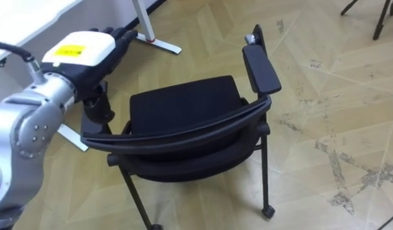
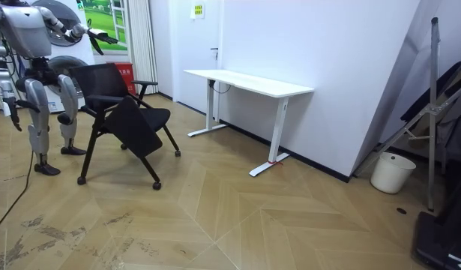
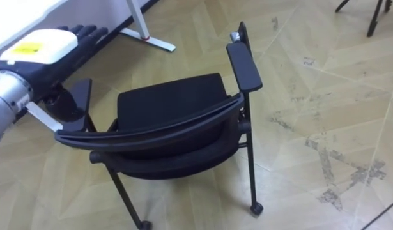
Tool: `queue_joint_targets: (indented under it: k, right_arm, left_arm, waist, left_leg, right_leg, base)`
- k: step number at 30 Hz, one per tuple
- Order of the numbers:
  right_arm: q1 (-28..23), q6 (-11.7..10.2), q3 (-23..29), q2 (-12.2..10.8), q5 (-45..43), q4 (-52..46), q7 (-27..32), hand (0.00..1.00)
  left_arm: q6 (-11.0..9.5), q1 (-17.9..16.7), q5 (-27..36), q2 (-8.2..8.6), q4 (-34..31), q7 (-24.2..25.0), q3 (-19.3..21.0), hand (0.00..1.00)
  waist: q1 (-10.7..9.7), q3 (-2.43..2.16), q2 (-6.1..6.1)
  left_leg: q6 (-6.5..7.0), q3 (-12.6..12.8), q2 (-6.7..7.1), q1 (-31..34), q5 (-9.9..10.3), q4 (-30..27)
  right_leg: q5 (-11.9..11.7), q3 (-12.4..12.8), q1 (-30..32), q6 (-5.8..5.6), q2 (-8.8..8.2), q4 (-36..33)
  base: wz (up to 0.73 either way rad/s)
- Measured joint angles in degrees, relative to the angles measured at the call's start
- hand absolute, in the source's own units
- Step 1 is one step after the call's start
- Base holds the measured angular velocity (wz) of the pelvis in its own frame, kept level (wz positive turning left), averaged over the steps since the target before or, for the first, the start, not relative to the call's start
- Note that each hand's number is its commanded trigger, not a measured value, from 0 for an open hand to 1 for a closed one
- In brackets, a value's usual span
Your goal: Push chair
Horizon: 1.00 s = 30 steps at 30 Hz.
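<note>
A black chair (image 1: 183,102) with a mesh back (image 1: 183,134) and two armrests stands on the wood floor just in front of me, its seat facing away. My left hand (image 1: 81,48) hovers over the chair's left armrest (image 1: 97,108), fingers (image 1: 119,35) stretched out straight and holding nothing. The same hand (image 3: 39,41) appears at the upper left of the right eye view. In the room view I stand behind the chair (image 2: 125,112) with my left arm reaching forward over it. My right hand (image 2: 14,120) hangs low at my side.
A white desk (image 2: 249,81) stands along the wall beyond the chair; its foot (image 1: 158,43) lies on the floor near my left hand. A white bucket (image 2: 393,171) and a folded stand (image 2: 432,112) are at the room view's right. Open floor lies ahead of the chair.
</note>
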<state>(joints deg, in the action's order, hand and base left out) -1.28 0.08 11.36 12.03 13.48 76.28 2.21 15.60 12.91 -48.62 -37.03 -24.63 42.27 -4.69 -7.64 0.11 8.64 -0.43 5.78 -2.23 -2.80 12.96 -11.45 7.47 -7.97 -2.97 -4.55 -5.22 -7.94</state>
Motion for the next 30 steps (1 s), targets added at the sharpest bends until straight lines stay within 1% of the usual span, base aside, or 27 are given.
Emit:
queue_joint_targets:
  k: [1, 2, 3, 4, 5, 8, 10, 12, 14, 16, 20, 23, 26, 30]
  right_arm:
    - [0.0, 0.0, 0.03, 0.13, -0.2, -0.02, -0.02, 0.0]
    - [0.01, 0.0, 0.05, 0.25, -0.45, -0.01, 0.04, 0.0]
    - [0.05, 0.0, 0.05, 0.32, -0.52, -0.01, 0.08, 0.0]
    - [0.09, -0.02, 0.01, 0.57, -0.6, -0.01, 0.12, 0.0]
    - [0.03, -0.03, 0.01, 0.95, -0.57, 0.02, 0.16, 0.0]
    - [0.0, -0.03, -0.02, 1.59, -0.55, 0.0, 0.19, 0.0]
    - [0.0, -0.03, -0.08, 1.69, -0.45, -0.07, 0.06, 0.0]
    - [-0.01, -0.03, -0.07, 1.79, -0.46, -0.11, -0.51, 0.0]
    - [-0.07, 0.02, -0.08, 1.81, -0.2, -0.19, -1.83, 0.0]
    - [-0.05, 0.1, -0.16, 1.81, -0.07, -0.44, -2.78, 0.0]
    - [0.75, 0.27, -0.14, 1.89, -0.23, -0.76, -4.49, 0.0]
    - [1.05, 0.34, -0.14, 1.99, -0.29, -0.78, -4.84, 0.0]
    - [1.22, 0.61, -0.14, 2.18, -0.29, -0.78, -4.86, 0.0]
    - [1.18, 0.75, -1.05, 2.74, -0.26, -0.82, -4.83, 0.0]
  left_arm:
    - [0.85, 1.38, 0.81, -0.74, 0.0, 1.81, 0.0, 0.0]
    - [1.2, 2.69, 1.21, -1.35, 0.0, 3.07, 0.0, 0.0]
    - [1.27, 3.17, 1.48, -1.83, 0.0, 3.56, 0.0, 0.0]
    - [1.4, 3.86, 1.89, -2.77, 0.0, 4.38, 0.0, 0.0]
    - [1.49, 4.39, 1.92, -3.37, 0.0, 5.38, 0.0, 0.0]
    - [1.6, 5.14, 1.93, -4.49, 0.0, 7.58, 0.0, 0.0]
    - [1.66, 5.14, 2.31, -4.5, -0.1, 9.08, 0.0, 0.0]
    - [1.71, 5.14, 3.62, -4.65, -0.32, 10.81, 0.0, 0.0]
    - [2.84, 5.14, 4.06, -4.73, -2.31, 13.63, -0.02, 0.0]
    - [3.31, 5.14, 4.19, -4.77, -3.64, 15.45, -0.02, 0.0]
    - [4.72, 5.13, 6.14, -4.97, -3.79, 18.58, -0.1, 0.0]
    - [5.43, 5.11, 8.03, -5.0, -3.76, 19.75, -0.11, 0.0]
    - [5.65, 5.09, 9.82, -5.0, -3.76, 21.07, -0.61, 0.0]
    - [5.73, 5.09, 12.31, -5.0, -3.73, 21.39, -1.37, 0.0]
  waist:
    - [0.05, 0.05, 0.1]
    - [0.13, 0.1, 0.13]
    - [0.15, 0.13, 0.14]
    - [0.27, 0.17, 0.27]
    - [0.29, 0.27, 0.41]
    - [0.46, 0.67, 0.5]
    - [0.53, 0.65, 0.53]
    - [1.05, 0.64, 0.54]
    - [1.38, 0.74, 0.4]
    - [1.6, 0.78, 0.33]
    - [1.5, 0.78, 0.33]
    - [1.44, 0.8, 0.31]
    - [1.44, 0.84, 0.27]
    - [1.33, 0.87, 0.25]
  left_leg:
    - [0.0, -0.19, 0.0, 0.03, 0.0, -0.18]
    - [0.0, -0.35, 0.0, 0.0, 0.0, -0.29]
    - [0.0, -0.4, 0.0, -0.01, 0.0, -0.29]
    - [0.0, -0.4, -0.01, -0.04, 0.0, -0.35]
    - [0.0, -0.42, -0.01, -0.07, 0.0, -0.37]
    - [0.0, -0.38, -0.02, -0.16, 0.0, -0.36]
    - [0.0, -0.38, -0.03, -0.21, 0.0, -0.32]
    - [0.0, -0.38, -0.03, -0.26, 0.0, -0.27]
    - [0.0, -0.73, -0.03, -0.02, 0.0, -0.23]
    - [0.0, -1.11, -0.01, 0.1, 0.0, -0.22]
    - [0.0, -1.23, -0.02, 0.1, 0.0, -0.17]
    - [0.0, -1.6, -0.01, 0.0, 0.0, -0.14]
    - [0.0, -1.77, -0.01, -0.18, 0.0, -0.1]
    - [0.0, -1.78, 0.0, -0.46, 0.0, -0.09]
  right_leg:
    - [0.01, -0.01, -0.03, 0.01, 0.01, -0.02]
    - [0.04, -0.03, -0.03, 0.07, 0.01, -0.06]
    - [0.06, -0.05, -0.03, 0.09, 0.01, -0.07]
    - [0.07, -0.08, -0.07, 0.11, 0.02, -0.09]
    - [0.08, -0.16, -0.12, 0.11, 0.01, -0.16]
    - [0.18, -0.15, -0.11, 0.14, 0.01, -0.22]
    - [0.29, -0.11, -0.11, 0.17, 0.01, -0.26]
    - [0.35, -0.05, -0.03, 0.16, 0.01, -0.27]
    - [0.37, -0.16, -0.02, 0.15, 0.01, -0.12]
    - [0.37, -0.37, -0.04, 0.14, 0.0, -0.1]
    - [0.38, -0.93, -0.21, 0.15, 0.0, -0.09]
    - [0.38, -0.93, -0.38, 0.14, 0.0, -0.13]
    - [0.38, -0.95, -0.59, 0.14, 0.0, -0.12]
    - [0.38, -1.02, -0.89, 0.14, 0.0, -0.1]
  base:
    - [0.04]
    - [0.05]
    - [0.03]
    - [0.0]
    - [0.0]
    - [0.0]
    - [0.0]
    - [0.0]
    - [0.03]
    - [0.07]
    - [0.05]
    - [0.02]
    - [0.02]
    - [0.0]
